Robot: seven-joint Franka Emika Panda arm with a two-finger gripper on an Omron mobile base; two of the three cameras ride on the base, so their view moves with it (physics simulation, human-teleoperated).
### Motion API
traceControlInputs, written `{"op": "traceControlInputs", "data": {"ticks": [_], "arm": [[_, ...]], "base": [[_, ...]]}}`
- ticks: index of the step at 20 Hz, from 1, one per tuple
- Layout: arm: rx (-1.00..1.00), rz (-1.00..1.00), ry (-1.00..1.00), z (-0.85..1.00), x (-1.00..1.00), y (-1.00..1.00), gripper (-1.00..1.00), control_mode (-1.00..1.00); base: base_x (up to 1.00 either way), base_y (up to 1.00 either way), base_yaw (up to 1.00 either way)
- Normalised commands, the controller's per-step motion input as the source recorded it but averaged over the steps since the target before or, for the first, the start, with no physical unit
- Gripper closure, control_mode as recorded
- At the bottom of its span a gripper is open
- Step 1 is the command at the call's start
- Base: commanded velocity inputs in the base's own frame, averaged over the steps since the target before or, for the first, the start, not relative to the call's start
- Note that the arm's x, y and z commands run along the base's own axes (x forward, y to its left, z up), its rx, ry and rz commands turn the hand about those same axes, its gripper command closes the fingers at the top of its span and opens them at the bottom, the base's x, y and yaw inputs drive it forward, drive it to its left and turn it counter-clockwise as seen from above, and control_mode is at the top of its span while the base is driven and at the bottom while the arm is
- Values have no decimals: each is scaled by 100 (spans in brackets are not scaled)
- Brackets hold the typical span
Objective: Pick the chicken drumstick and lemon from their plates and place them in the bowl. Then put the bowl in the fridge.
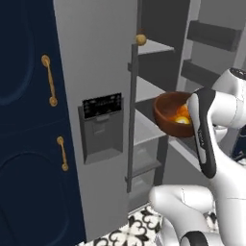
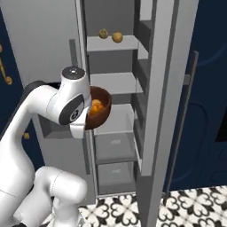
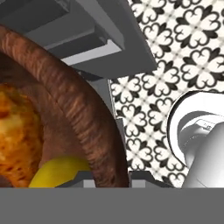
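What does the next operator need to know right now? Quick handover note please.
Gripper: shut on the bowl, pinching its rim, carried in the air.
Chicken drumstick and lemon: both inside the bowl.
Fridge: door open, shelves exposed; bowl is held in front of the middle shelves, not resting on one.
Done: both foods are in the bowl, bowl lifted and brought to the fridge.
Left: move the bowl in onto a shelf, probably the nearest middle one, release, back the arm out.

Glossy white rounded arm segments with dark joint bands and a grey-capped joint
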Motion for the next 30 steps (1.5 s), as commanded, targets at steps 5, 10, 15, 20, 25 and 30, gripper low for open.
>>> {"op": "traceControlInputs", "data": {"ticks": [5, 10, 15, 20, 25, 30], "arm": [[0, 0, 0, 0, 0, 0, 100, 100], [0, 0, 0, 0, 0, 0, 100, 100], [0, 0, 0, 0, 0, 0, 100, 100], [0, 0, 0, 0, 0, 0, 100, 100], [0, 0, 0, 0, 0, 0, 100, 100], [0, 0, 0, 0, 0, 0, 100, 100]], "base": [[61, 1, -12], [97, 4, -10], [38, -33, -4], [5, -40, 0], [39, 13, 0], [88, 2, 0]]}}
